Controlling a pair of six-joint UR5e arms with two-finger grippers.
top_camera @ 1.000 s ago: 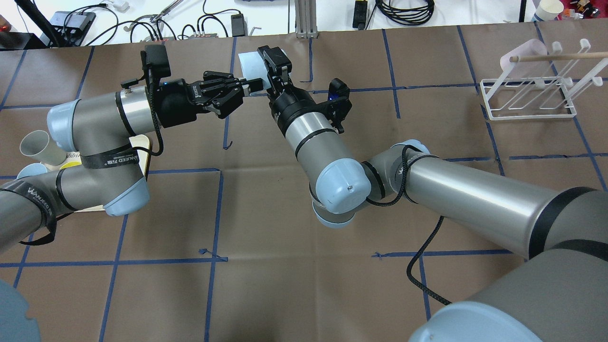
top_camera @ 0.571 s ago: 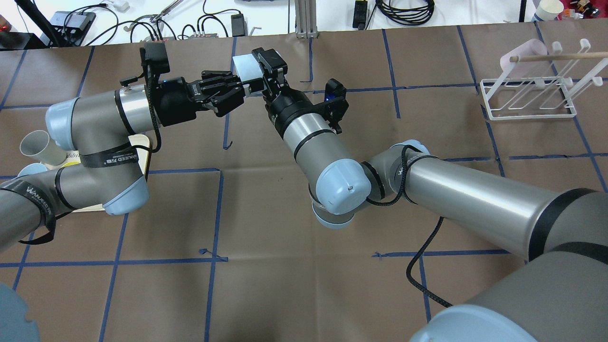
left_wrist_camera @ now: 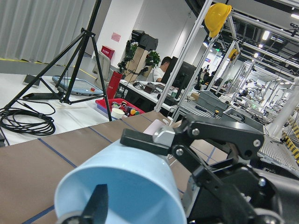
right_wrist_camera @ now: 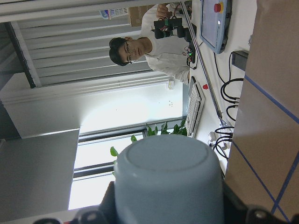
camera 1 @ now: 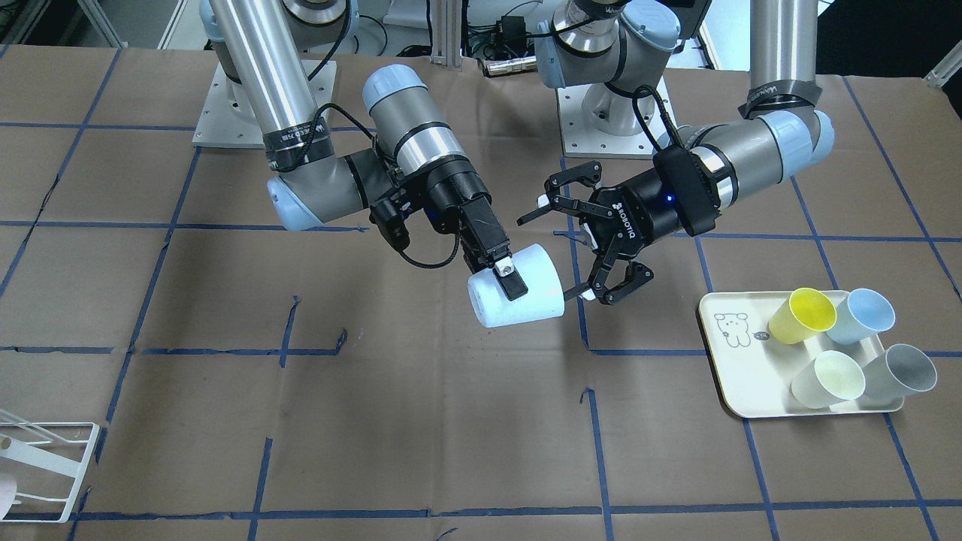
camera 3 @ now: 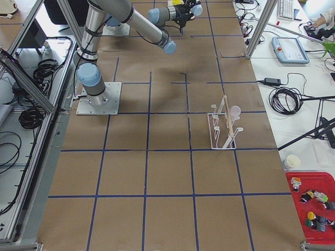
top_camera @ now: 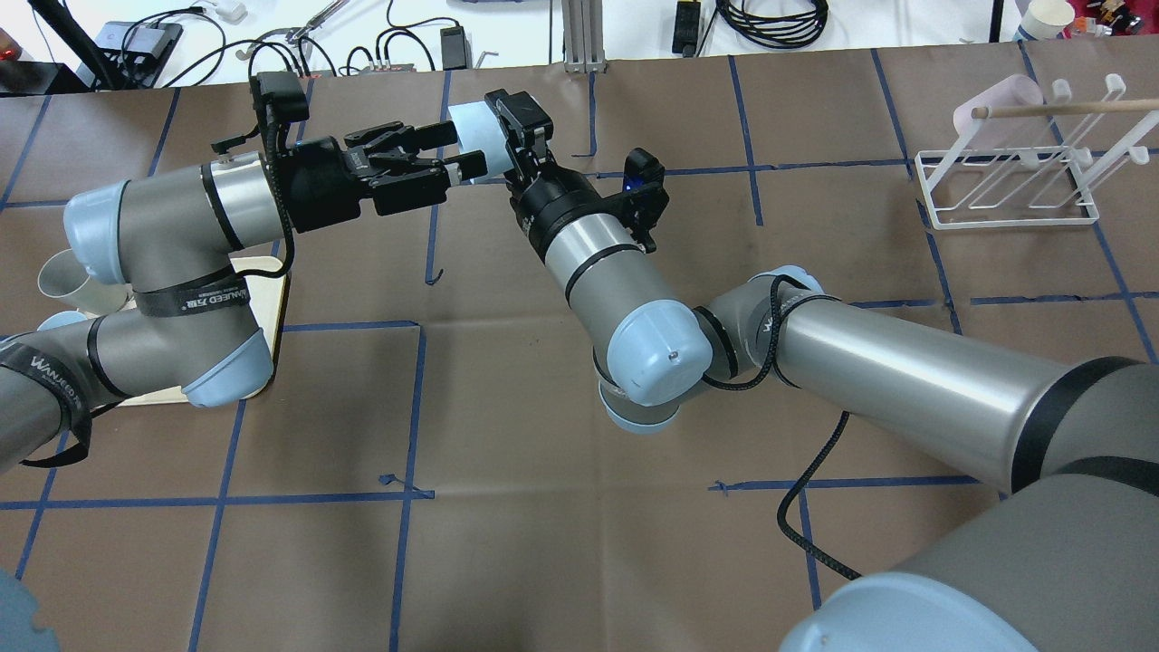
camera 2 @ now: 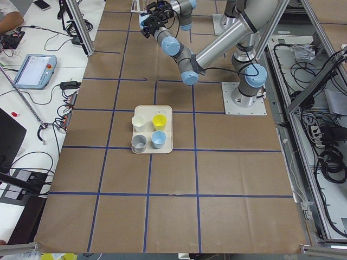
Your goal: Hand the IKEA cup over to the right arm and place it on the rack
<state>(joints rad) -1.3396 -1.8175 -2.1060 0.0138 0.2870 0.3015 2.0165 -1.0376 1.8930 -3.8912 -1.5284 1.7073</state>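
The right black two-finger gripper [camera 1: 505, 279] clamps the pale blue plastic cup [camera 1: 537, 291] sideways in mid-air, the left black gripper [camera 1: 565, 257] gaping wide at its two o'clock, front view.

Seen from overhead, the cup [top_camera: 469, 136] hangs over the far middle of the surface [top_camera: 579, 435], the right hand [top_camera: 496, 131] gripping it from 4 o'clock and the left hand [top_camera: 464, 148] just at its 9 o'clock. The rack [top_camera: 1005, 215] stands well apart at 3 o'clock; the tray [top_camera: 268, 276], at 8 o'clock, carries four other cups [camera 1: 812, 314].
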